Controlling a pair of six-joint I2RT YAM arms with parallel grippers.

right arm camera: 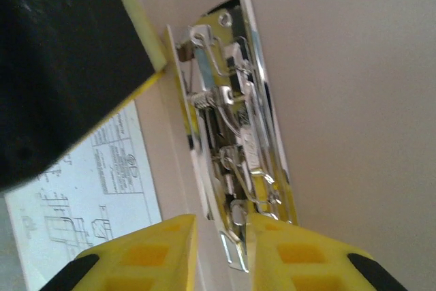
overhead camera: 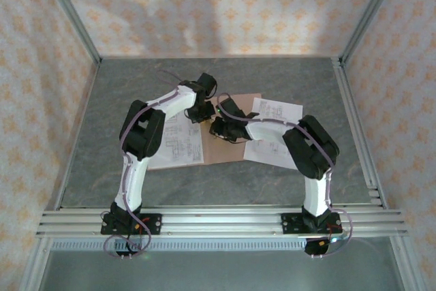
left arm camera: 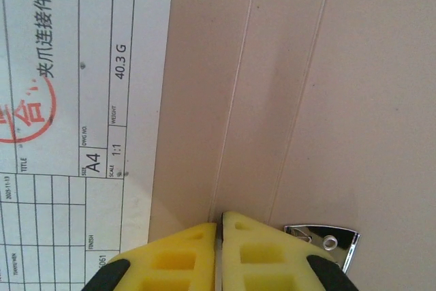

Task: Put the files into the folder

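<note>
One white printed paper sheet [overhead camera: 178, 144] lay left of centre, on the left half of the open pinkish-brown card folder [overhead camera: 228, 151], which sat midway between the desk's side edges. Left end effector [left arm camera: 219, 221]: fingers nearly closed, nothing between them, over the folder's spine creases, with that sheet to its left. The chrome spring clip [right arm camera: 231, 134] ran lengthwise straight ahead of the right end effector [right arm camera: 221, 230], whose fingers stood apart astride its near end; the right arm was nearer. A second sheet [overhead camera: 276, 117] lay past the folder's right edge.
</note>
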